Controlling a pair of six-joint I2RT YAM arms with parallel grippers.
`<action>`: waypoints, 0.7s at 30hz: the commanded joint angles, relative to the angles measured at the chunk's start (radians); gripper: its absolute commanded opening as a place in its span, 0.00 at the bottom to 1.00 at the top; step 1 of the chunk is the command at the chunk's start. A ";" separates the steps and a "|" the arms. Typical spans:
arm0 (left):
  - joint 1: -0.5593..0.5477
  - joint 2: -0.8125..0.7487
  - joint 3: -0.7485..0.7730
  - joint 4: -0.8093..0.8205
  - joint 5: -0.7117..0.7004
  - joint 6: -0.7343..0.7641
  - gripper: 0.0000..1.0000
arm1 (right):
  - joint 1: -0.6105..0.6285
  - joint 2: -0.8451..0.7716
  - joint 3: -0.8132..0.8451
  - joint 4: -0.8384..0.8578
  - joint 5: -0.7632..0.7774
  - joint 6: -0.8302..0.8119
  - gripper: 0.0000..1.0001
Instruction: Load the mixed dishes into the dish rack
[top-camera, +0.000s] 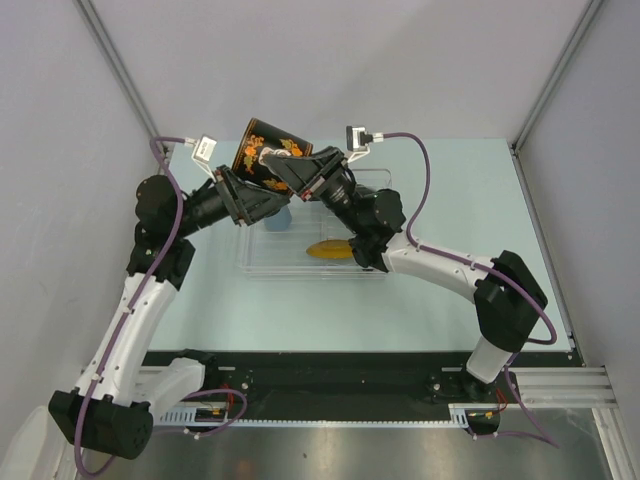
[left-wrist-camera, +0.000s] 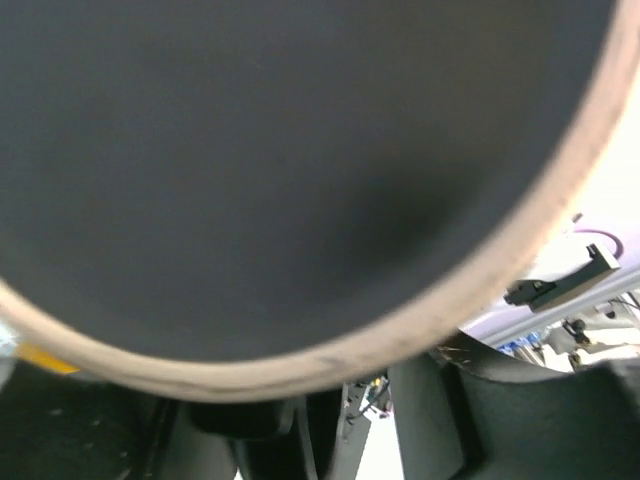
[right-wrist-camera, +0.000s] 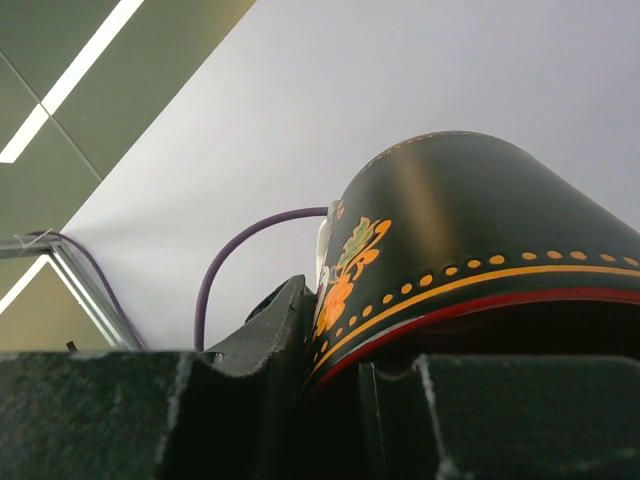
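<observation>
Bright even light, soft shadows, blurry dark left-wrist close-up

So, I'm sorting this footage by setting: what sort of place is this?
Likely a robot lab test booth, not a kitchen: bare grey panel walls on metal posts, with a left arm and right arm bolted to a rail at the table edge.

Work cell enclosure: walls, table, lighting.
Pale grey panel walls (top-camera: 350, 60) closed the cell on three sides, joined at the rear corners by silver aluminium frame posts (top-camera: 120, 70). A pale mint-green tabletop (top-camera: 470, 190) ended near-side at a black strip (top-camera: 330, 365) and a silver slotted aluminium rail (top-camera: 565, 385). Overhead, a long white ceiling light strip (right-wrist-camera: 78, 65) ran between grey-green ceiling panels (right-wrist-camera: 170, 30).
</observation>
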 joint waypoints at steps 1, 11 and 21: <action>0.021 -0.013 0.062 0.062 0.032 -0.011 0.53 | 0.025 -0.035 0.077 0.415 -0.034 0.023 0.00; 0.030 -0.026 0.052 0.099 0.050 -0.037 0.19 | 0.031 -0.025 0.077 0.415 -0.026 0.030 0.00; 0.032 -0.024 0.061 0.125 0.096 -0.037 0.00 | 0.037 -0.016 0.077 0.411 -0.038 0.015 0.02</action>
